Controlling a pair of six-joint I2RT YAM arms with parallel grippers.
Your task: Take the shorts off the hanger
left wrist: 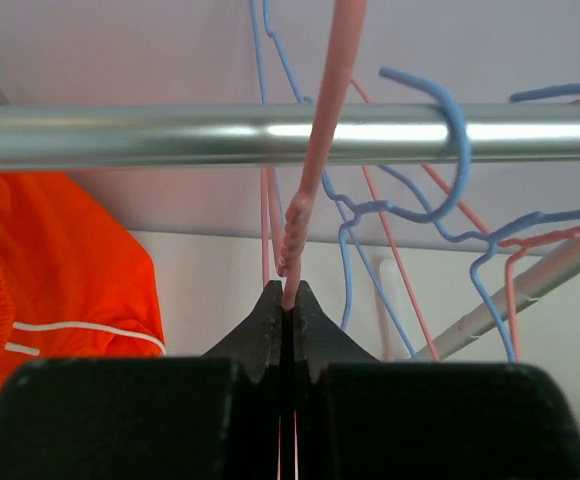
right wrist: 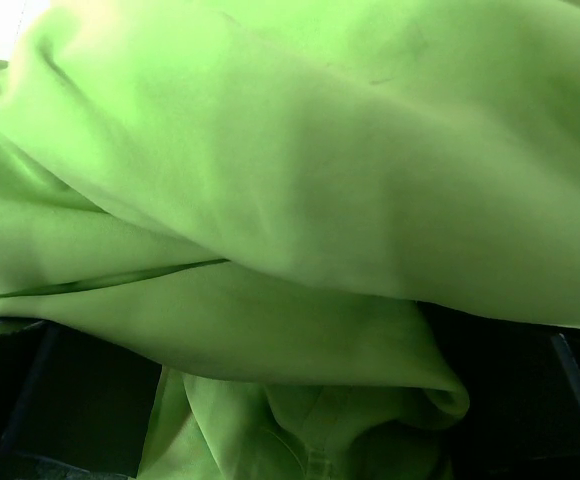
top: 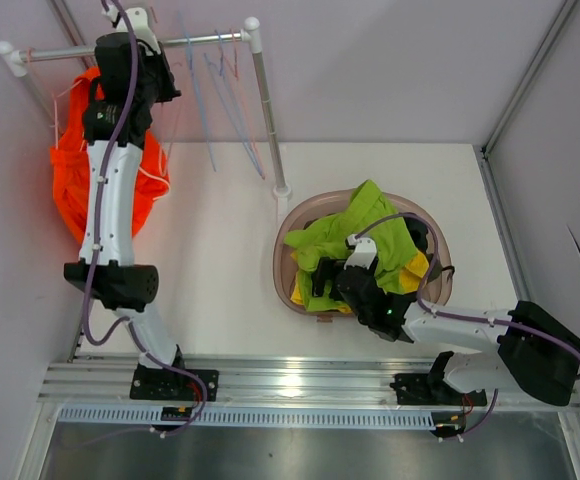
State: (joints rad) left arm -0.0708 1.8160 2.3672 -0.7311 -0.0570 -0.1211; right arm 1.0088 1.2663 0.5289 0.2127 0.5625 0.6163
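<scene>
Far left: I see the orange shorts (top: 70, 180) hanging beneath the metal rail (left wrist: 120, 135). Just beside them, my left pincer (left wrist: 288, 305) is clamped tight on the lower twist of a pink hanger (left wrist: 338, 60), whose wire crosses the rail. Bare blue hangers (left wrist: 457, 140) hook over the rail farther right. On the table (top: 220, 260) at right stands a basin (top: 281, 262) holding the lime green shorts (top: 350, 230) over the yellow shorts (top: 416, 268). My right pincer (top: 332, 282) is down in this pile. Green fabric covers its fingers, which are wide open.

Lab test booth — white walls (top: 390, 70), aluminium rail (top: 310, 378)
</scene>
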